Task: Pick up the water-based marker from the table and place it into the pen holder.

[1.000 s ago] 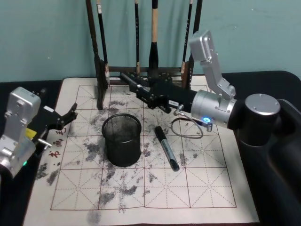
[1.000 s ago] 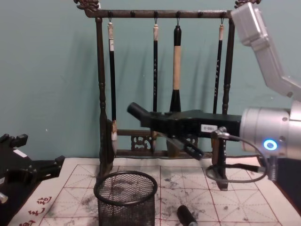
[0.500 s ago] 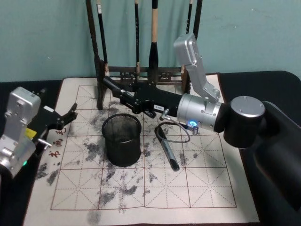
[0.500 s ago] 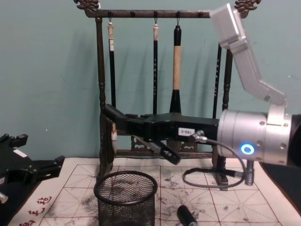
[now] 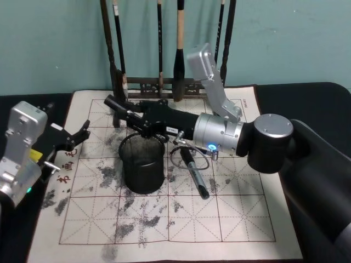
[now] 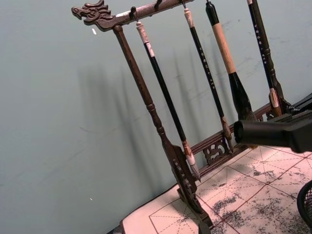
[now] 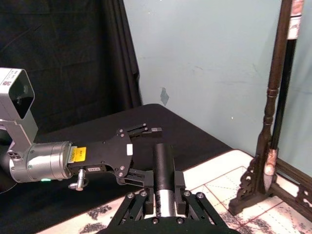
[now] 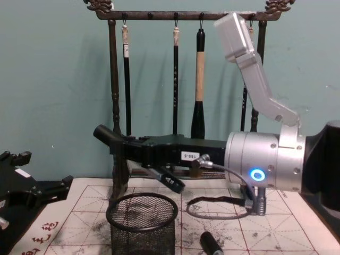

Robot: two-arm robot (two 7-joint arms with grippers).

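My right gripper (image 5: 149,124) clamps a black marker (image 5: 117,104) at a tilt, centre frame above the mesh pen holder (image 5: 142,176), lining up the drop, I judge. A second marker (image 5: 196,175) lies on the mat (image 5: 236,213) just right of it. My left gripper (image 5: 75,138) sits open-fingered, far left.

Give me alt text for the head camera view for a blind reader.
The right gripper holds a black marker just above the black mesh pen holder on an ink-stained calligraphy mat. A second marker lies on the mat beside the holder; the left gripper sits open at the mat's left edge, a brush rack behind.
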